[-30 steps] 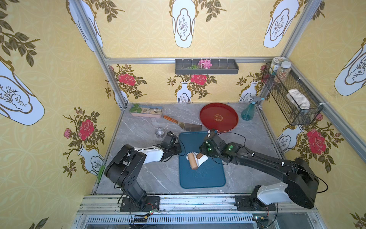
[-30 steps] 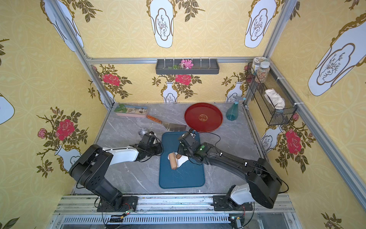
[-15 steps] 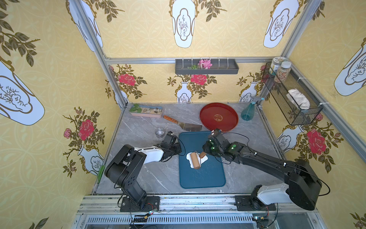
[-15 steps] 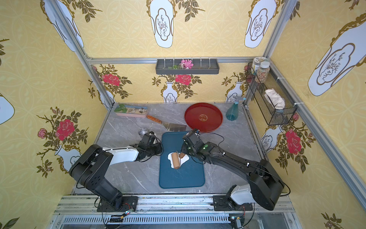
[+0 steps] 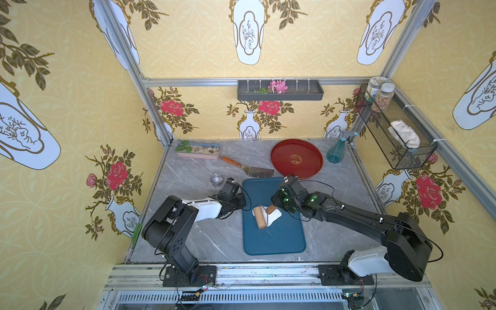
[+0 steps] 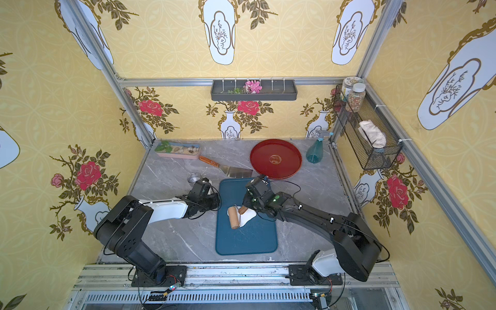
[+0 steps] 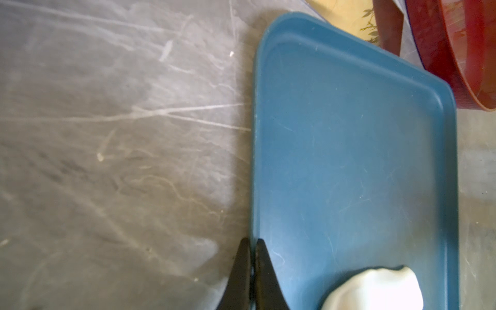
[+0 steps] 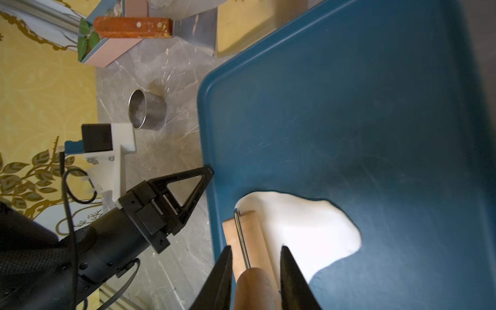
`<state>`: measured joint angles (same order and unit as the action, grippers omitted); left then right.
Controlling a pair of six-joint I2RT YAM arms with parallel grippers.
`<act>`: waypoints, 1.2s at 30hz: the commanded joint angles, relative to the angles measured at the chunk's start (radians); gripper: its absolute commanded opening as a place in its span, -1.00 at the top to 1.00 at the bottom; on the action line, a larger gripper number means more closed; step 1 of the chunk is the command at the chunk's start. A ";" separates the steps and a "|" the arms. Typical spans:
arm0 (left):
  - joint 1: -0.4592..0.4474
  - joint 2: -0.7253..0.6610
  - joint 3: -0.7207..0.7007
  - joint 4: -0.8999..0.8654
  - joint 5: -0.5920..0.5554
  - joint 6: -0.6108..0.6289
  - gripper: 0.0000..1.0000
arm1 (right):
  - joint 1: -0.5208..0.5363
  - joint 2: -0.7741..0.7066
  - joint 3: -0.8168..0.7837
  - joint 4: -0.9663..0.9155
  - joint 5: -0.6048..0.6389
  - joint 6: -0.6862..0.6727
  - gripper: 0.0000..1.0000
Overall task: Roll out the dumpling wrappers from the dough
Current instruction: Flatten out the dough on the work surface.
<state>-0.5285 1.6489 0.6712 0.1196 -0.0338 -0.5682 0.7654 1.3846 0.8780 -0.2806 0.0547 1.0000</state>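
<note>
We hold the roller by its handle in the right gripper, jaws narrowed around it, so its drum presses the dough flat. The dough lies on the blue mat, near the left edge. Our left gripper is closed on that edge, probably steadying the mat.

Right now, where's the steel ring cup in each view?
In a top view: steel ring cup, just off the far left corner of the blue tray.
In a top view: same spot.
Left wrist: not in it.
Right wrist: just off the tray's edge.
Shared landmark: blue tray.
</note>
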 commanded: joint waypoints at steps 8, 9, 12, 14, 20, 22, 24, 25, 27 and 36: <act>0.002 0.014 -0.012 -0.109 -0.025 0.016 1.00 | -0.010 -0.018 -0.013 -0.109 0.065 -0.049 1.00; 0.002 0.014 -0.012 -0.109 -0.025 0.015 1.00 | 0.004 -0.006 -0.004 -0.100 0.068 -0.049 1.00; 0.002 0.014 -0.013 -0.110 -0.025 0.016 1.00 | 0.056 0.043 0.030 -0.084 0.087 -0.047 1.00; 0.002 0.014 -0.013 -0.110 -0.025 0.016 1.00 | 0.082 0.084 0.053 -0.086 0.089 -0.044 1.00; 0.002 0.011 -0.015 -0.109 -0.026 0.016 1.00 | 0.078 0.101 0.052 -0.104 0.088 -0.024 1.00; 0.002 0.012 -0.013 -0.109 -0.026 0.016 1.00 | 0.079 0.084 0.053 -0.100 0.087 -0.033 1.00; 0.002 0.013 -0.013 -0.109 -0.025 0.016 1.00 | 0.080 0.063 0.051 -0.060 0.066 -0.067 1.00; 0.002 0.014 -0.012 -0.109 -0.025 0.016 1.00 | 0.080 0.050 0.044 -0.022 0.040 -0.087 1.00; 0.002 0.014 -0.013 -0.110 -0.024 0.016 1.00 | 0.080 0.033 0.040 0.023 0.001 -0.106 1.00; 0.002 0.011 -0.012 -0.109 -0.025 0.016 1.00 | 0.041 -0.043 0.014 0.125 -0.070 -0.089 1.00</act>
<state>-0.5285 1.6489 0.6708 0.1196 -0.0338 -0.5682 0.8253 1.3594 0.8986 -0.2375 0.0025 0.9077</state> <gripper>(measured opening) 0.074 0.299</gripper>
